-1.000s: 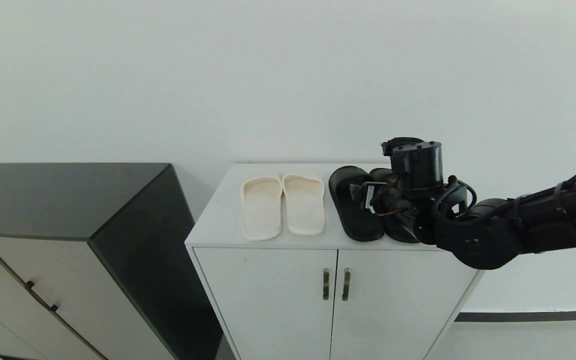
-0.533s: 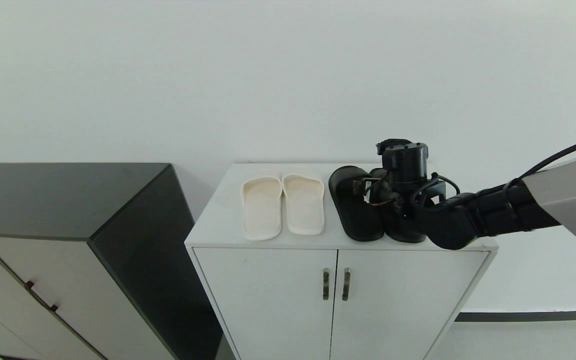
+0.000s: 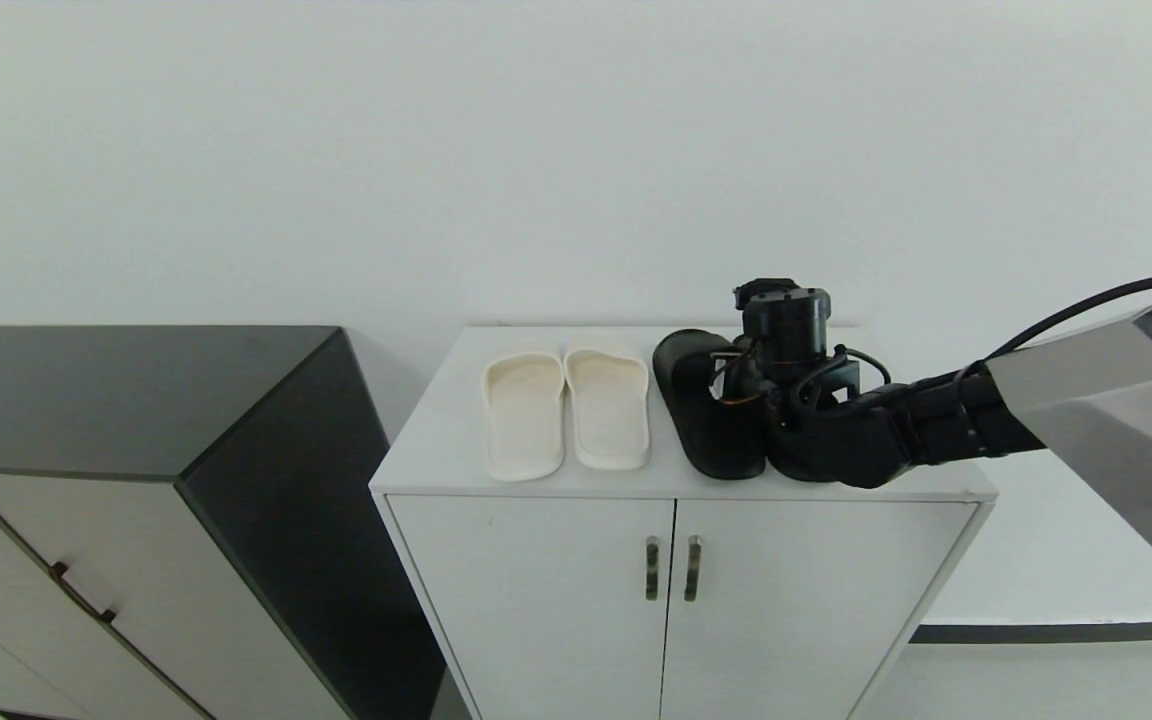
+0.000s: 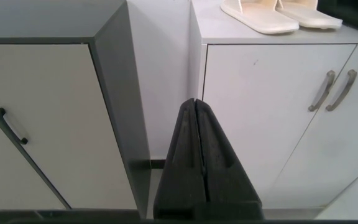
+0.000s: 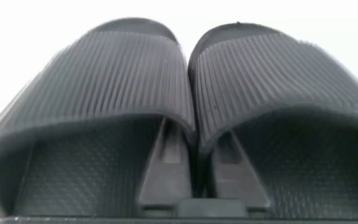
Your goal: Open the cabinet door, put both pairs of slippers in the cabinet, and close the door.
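Right claw [image 5: 196, 155] is sitting on the white cabinet [image 3: 536, 600] top, pushed into the heel openings of the black slippers [image 3: 706, 410]; one of its fingers [image 5: 163, 165] is lying inside each slipper, under the ribbed straps; the two touching inner side walls of the pair are standing between the fingers; claw is nearly closed, pinching those walls, so it is gripping both black slippers at once; the slipper on the claw's left side is tilting slightly up on its outer edge, the other is mostly hiding behind the wrist.

Cream slippers [image 3: 566, 410] are lying flat, side by side, to the left of the right claw and just beside the black pair, on the same top; nothing is touching them.

Cabinet doors are sitting below the right claw, both closed; the two metal handles [image 3: 671, 568] are hanging below it and a little to its left, close together at the centre seam.

Left claw [image 4: 196, 109] is hanging about level with the white cabinet top, well apart from the slippers, fingers pressed fully together and holding nothing; ahead of it is the gap between the dark cabinet [image 3: 136, 400] and the white cabinet; the cream slippers are sitting to the right of this claw.
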Motion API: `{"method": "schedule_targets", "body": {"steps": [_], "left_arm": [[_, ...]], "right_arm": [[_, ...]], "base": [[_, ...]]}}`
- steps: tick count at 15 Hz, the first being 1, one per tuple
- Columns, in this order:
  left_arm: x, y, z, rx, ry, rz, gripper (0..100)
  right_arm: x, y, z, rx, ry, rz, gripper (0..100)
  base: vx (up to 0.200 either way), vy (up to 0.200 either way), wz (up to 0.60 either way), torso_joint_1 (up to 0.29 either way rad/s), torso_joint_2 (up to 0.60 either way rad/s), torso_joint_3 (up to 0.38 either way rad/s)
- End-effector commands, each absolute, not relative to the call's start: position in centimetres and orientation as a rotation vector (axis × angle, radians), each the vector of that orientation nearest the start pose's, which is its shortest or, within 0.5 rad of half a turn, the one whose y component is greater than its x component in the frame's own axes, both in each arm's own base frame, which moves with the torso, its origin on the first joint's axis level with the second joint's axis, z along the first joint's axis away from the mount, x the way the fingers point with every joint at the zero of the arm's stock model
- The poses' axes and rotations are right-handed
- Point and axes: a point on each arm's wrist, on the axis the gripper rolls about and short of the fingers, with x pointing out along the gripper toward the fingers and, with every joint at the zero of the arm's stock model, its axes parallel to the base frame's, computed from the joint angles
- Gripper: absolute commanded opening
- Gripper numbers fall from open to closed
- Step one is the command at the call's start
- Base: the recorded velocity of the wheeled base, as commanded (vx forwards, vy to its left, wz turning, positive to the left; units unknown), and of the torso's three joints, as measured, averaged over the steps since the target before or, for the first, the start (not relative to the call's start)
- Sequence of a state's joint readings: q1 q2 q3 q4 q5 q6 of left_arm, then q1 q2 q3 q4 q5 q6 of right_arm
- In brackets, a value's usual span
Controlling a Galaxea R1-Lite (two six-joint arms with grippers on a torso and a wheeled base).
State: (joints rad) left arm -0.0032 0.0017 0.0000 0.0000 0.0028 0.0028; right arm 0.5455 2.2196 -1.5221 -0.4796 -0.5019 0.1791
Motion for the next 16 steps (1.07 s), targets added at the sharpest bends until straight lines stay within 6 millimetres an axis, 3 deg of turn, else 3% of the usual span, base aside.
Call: {"method": "schedule_targets", "body": {"steps": [1,4,7,9,12,16], "left_arm": [[-2.3,0.0,7.6,0.003,0.003,-0.002,0],[-2.3,0.0,7.6,0.003,0.002,0.000,0],[-2.3,0.0,7.6,0.003,0.003,-0.003,0],[-2.3,0.0,7.6,0.005,0.002,-0.003,0],[-2.3,0.0,7.6,0.008,0.002,-0.005,0],[-2.3,0.0,7.6,0.006,0.002,-0.003,0]], "right_arm": [[39.9,23.0,16.6,0.073,0.186,0.025,0],[37.6,22.0,18.5,0.070,0.180,0.033,0],[33.3,21.0,21.0,0.059,0.171,0.111,0],[28.2,20.3,22.0,0.050,0.200,0.268,0],[23.1,19.1,22.0,0.044,0.247,0.523,0],[21.1,18.6,22.2,0.049,0.264,0.697,0]], "base": [[0.000,0.000,0.00,0.000,0.00,0.000],[0.000,0.000,0.00,0.000,0.00,0.000],[0.000,0.000,0.00,0.000,0.00,0.000],[0.000,0.000,0.00,0.000,0.00,0.000],[0.000,0.000,0.00,0.000,0.00,0.000],[0.000,0.000,0.00,0.000,0.00,0.000]]}}
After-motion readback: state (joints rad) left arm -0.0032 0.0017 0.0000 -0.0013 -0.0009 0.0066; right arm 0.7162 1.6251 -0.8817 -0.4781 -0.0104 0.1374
